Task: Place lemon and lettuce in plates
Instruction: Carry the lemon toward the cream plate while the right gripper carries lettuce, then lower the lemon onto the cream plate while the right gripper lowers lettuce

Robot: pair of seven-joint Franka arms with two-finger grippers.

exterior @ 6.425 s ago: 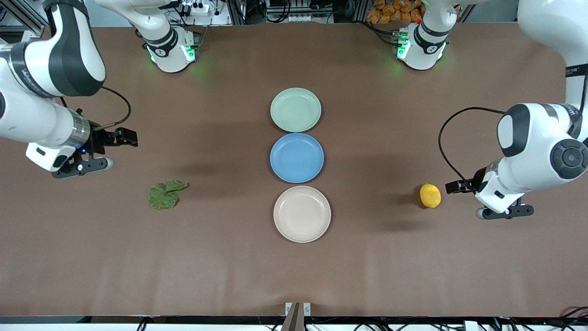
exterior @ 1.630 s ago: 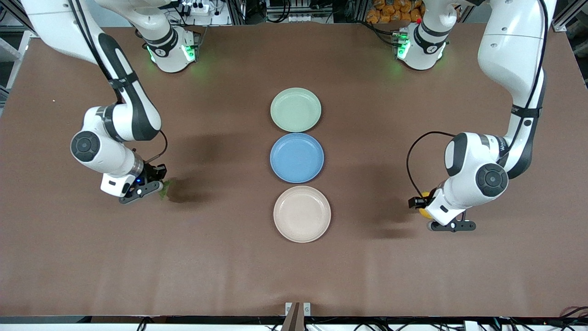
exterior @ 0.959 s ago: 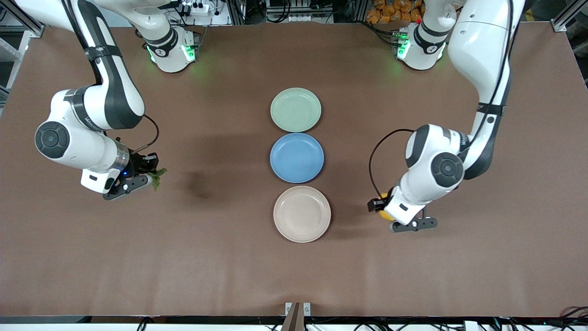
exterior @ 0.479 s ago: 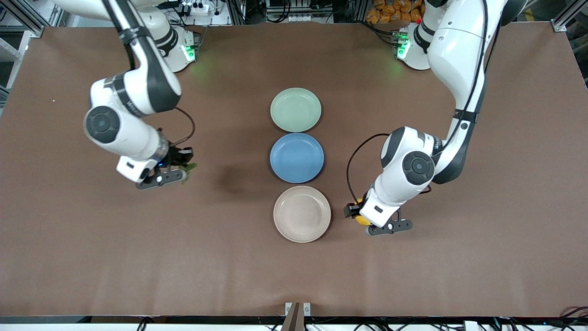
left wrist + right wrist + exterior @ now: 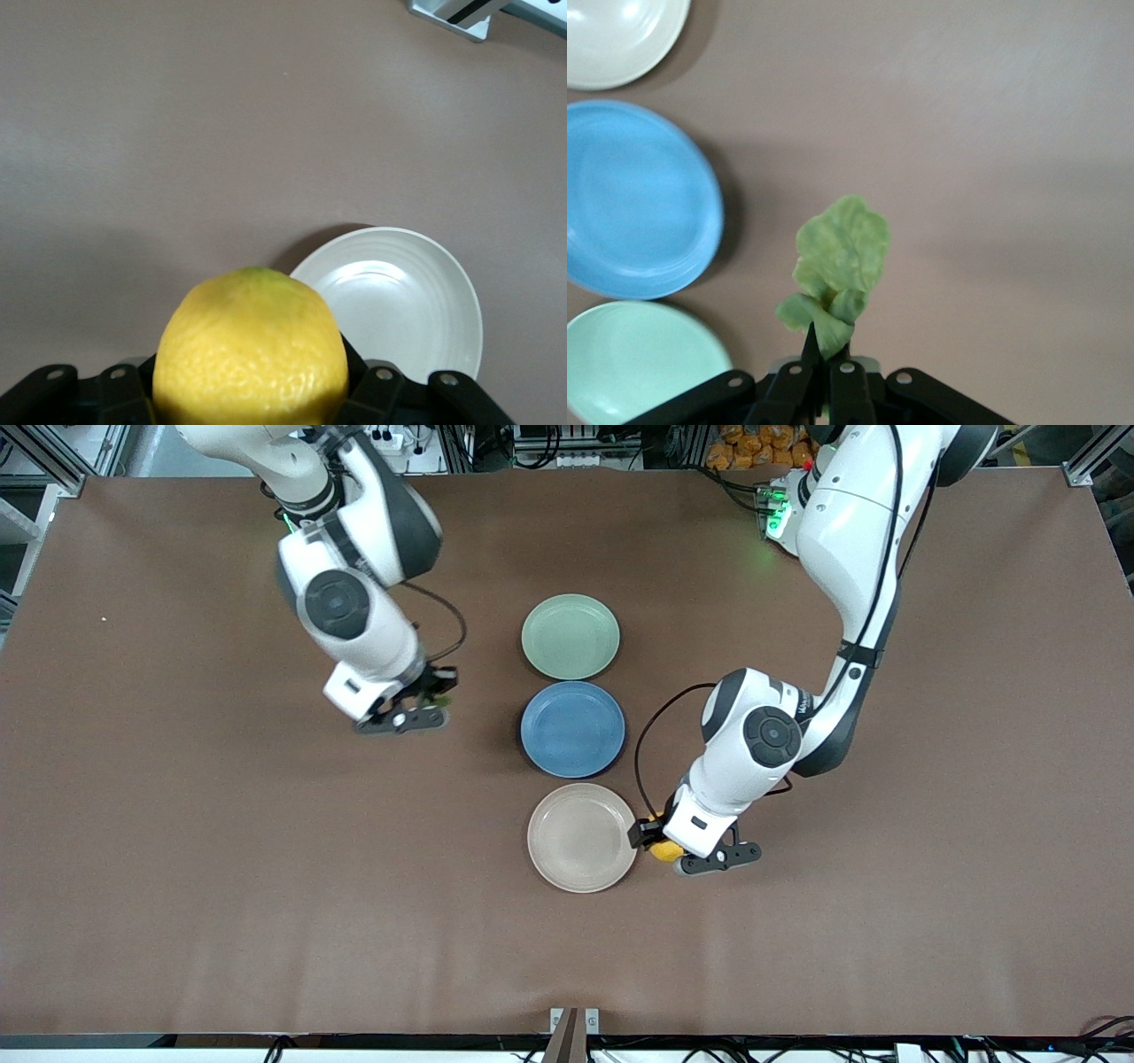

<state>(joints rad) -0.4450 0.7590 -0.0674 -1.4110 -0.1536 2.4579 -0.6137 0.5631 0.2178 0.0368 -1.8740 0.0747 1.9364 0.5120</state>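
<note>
My left gripper (image 5: 657, 845) is shut on the yellow lemon (image 5: 664, 850) and holds it in the air just beside the rim of the beige-cream plate (image 5: 582, 837), toward the left arm's end. The lemon fills the left wrist view (image 5: 251, 347), with that plate (image 5: 399, 303) close by. My right gripper (image 5: 434, 701) is shut on the green lettuce (image 5: 439, 701), up over the bare table toward the right arm's end from the blue plate. In the right wrist view the lettuce (image 5: 837, 257) hangs from the pinched fingertips (image 5: 817, 354). The mint green plate (image 5: 570, 636) lies farthest from the camera.
A blue plate (image 5: 572, 729) lies between the mint green and beige-cream plates in one row down the table's middle. All three plates hold nothing. The brown table (image 5: 177, 886) stretches wide at both ends.
The left gripper has carried the lemon toward the beige-cream plate. The right gripper has lifted the lettuce and carried it toward the plates and away from the camera.
</note>
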